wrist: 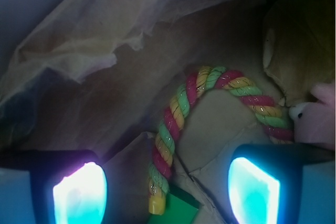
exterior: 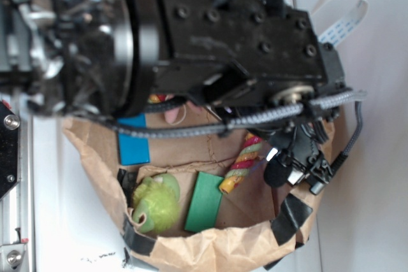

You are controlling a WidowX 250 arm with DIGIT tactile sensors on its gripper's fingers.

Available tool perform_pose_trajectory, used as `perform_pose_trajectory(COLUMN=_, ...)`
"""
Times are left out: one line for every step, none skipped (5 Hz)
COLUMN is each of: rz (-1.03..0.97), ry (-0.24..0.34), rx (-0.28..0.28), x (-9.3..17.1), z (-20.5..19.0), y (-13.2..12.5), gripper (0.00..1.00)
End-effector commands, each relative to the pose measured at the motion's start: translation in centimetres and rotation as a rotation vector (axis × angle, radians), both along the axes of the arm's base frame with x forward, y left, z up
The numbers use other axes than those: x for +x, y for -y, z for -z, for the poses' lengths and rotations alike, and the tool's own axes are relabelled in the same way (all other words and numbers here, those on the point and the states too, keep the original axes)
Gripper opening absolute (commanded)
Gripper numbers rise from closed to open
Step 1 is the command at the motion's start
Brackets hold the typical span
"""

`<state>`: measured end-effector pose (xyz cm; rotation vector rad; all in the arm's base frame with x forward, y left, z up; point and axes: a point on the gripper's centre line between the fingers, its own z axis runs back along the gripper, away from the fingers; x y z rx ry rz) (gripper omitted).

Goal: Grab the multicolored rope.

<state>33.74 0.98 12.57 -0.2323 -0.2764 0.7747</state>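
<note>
A: Where is the multicolored rope (wrist: 176,129) now?

B: In the wrist view it bends like an arch through the center of the frame. One end points down, near a green block (wrist: 176,211); the other end reaches a pink plush (wrist: 317,116) at the right edge.

A: And the gripper (wrist: 167,190)?

B: Its fingers (wrist: 79,192) stand wide apart at the lower corners, holding nothing. The rope end lies between them, so I think it is lining up for a grasp.

A: What is the rope like?

B: Thick, twisted, soft, with red, yellow and green spirals. It lies on crumpled brown paper (exterior: 191,246).
</note>
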Motion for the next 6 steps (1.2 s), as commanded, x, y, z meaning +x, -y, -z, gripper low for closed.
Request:
perform_pose_trajectory(rz=-0.007, ry=0.062, rx=0.004, x=0.6, z=-1.9, y=-0.5, gripper=1.0)
perform_pose_trajectory(rz=-0.007, ry=0.062, rx=0.004, x=0.6, z=-1.9, y=-0.5, gripper=1.0)
perform_pose_trajectory(rz=0.048, ry=0.066, rx=0.028, x=-0.7, z=-1.0, y=0.6, gripper=1.0)
perform_pose_trajectory(rz=0.09, ry=0.056, rx=0.056, x=-2.3, z=-0.6, y=2.2, gripper=1.0)
perform_pose_trajectory(rz=0.128, ry=0.029, rx=0.111, x=-4.2, z=0.6, y=4.1, gripper=1.0)
perform_pose_trajectory(rz=0.14, ry=0.042, rx=0.113, x=-4.2, z=1.2, y=5.4, gripper=1.0)
